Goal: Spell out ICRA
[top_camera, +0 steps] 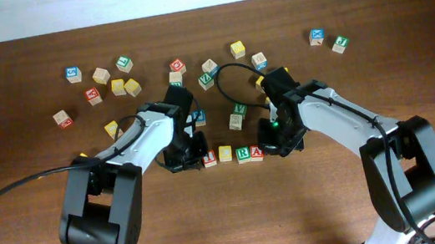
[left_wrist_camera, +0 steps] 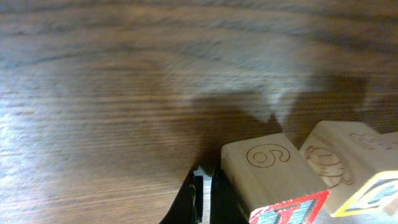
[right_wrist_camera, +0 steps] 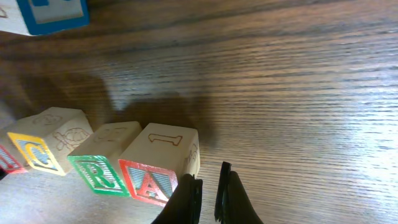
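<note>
While the four cubes stand in one row, both grippers are low at its two ends. The left gripper (left_wrist_camera: 206, 185) has its fingers almost together with nothing between them, and the I cube (left_wrist_camera: 273, 180) is just to its right. The right gripper (right_wrist_camera: 209, 185) is closed and empty too. The A cube (right_wrist_camera: 158, 158) is just to its left, then the R cube (right_wrist_camera: 102, 158) and the C cube (right_wrist_camera: 46, 140).

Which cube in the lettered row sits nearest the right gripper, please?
The A cube, at the row's right end beside the right gripper; R, C and I lie farther off.
</note>
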